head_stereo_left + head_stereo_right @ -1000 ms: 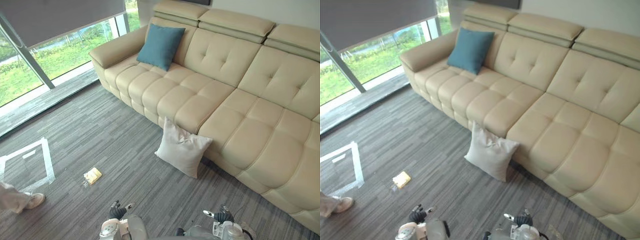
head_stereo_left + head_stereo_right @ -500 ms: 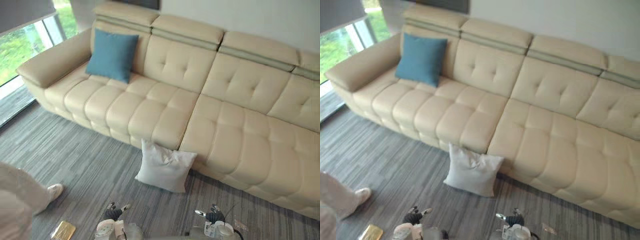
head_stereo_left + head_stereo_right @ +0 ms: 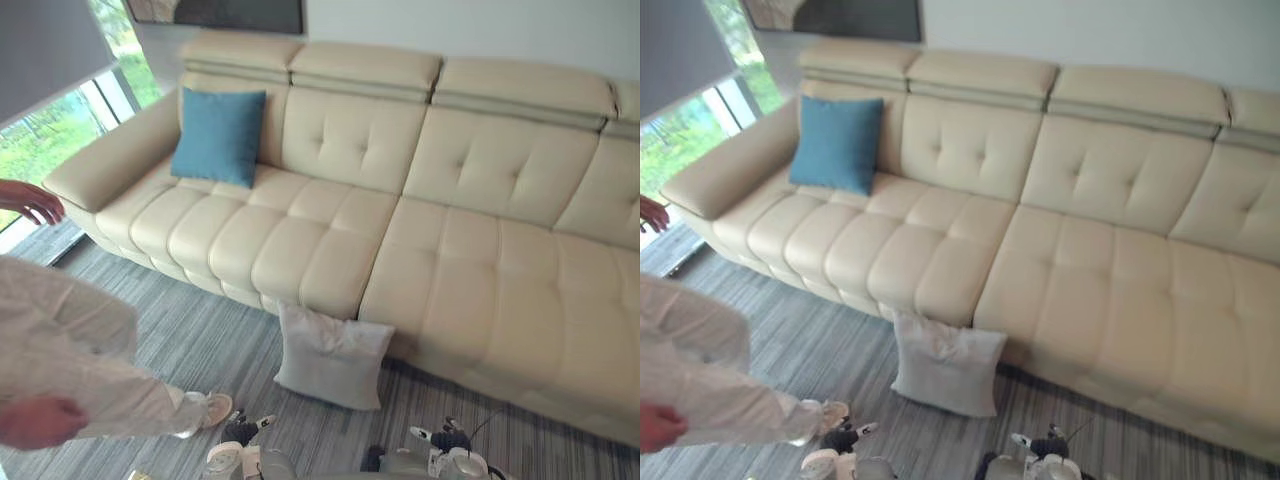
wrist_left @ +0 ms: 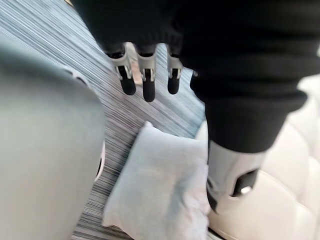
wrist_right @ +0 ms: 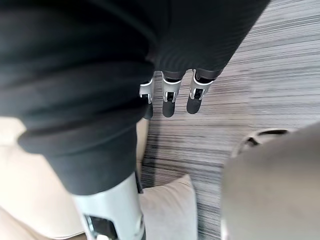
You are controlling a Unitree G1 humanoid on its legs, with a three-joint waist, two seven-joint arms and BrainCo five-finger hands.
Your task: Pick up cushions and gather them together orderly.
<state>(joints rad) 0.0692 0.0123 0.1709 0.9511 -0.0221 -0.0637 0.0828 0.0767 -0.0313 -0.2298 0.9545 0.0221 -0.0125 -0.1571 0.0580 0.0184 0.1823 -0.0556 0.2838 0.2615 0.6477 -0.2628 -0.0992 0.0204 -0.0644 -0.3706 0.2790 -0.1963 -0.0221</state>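
A person (image 3: 75, 345) in pale clothes stands on the grey striped carpet (image 3: 195, 335) in front of the sofa's left end, between the robot and that armrest, with one hand (image 3: 35, 203) raised toward the armrest, the other (image 3: 40, 420) low, and a light shoe (image 3: 207, 409) planted near the sofa's front. The sofa (image 3: 430, 250) is long, cream and tufted, with padded headrests along its back. Beyond its left armrest is a window (image 3: 45, 140) under a grey blind (image 3: 50, 50), and a dark framed picture (image 3: 215, 12) hangs on the wall above its left half. The blue cushion (image 3: 218, 137) is square and smooth; it stands upright on the sofa's leftmost seat, leaning on the backrest just beside the armrest. The white cushion (image 3: 332, 357) is square, soft and a little creased along its top edge. It stands on the carpet touching the sofa's front, below the left half's seat next to the middle seam, well apart from the blue one. The left hand (image 4: 146, 80) hangs over the carpet in front of the sofa, near the white cushion, its fingers relaxed and grasping nothing. The right hand (image 5: 169, 97) hangs likewise in front of the sofa, fingers loose and released, with the white cushion's corner below it.
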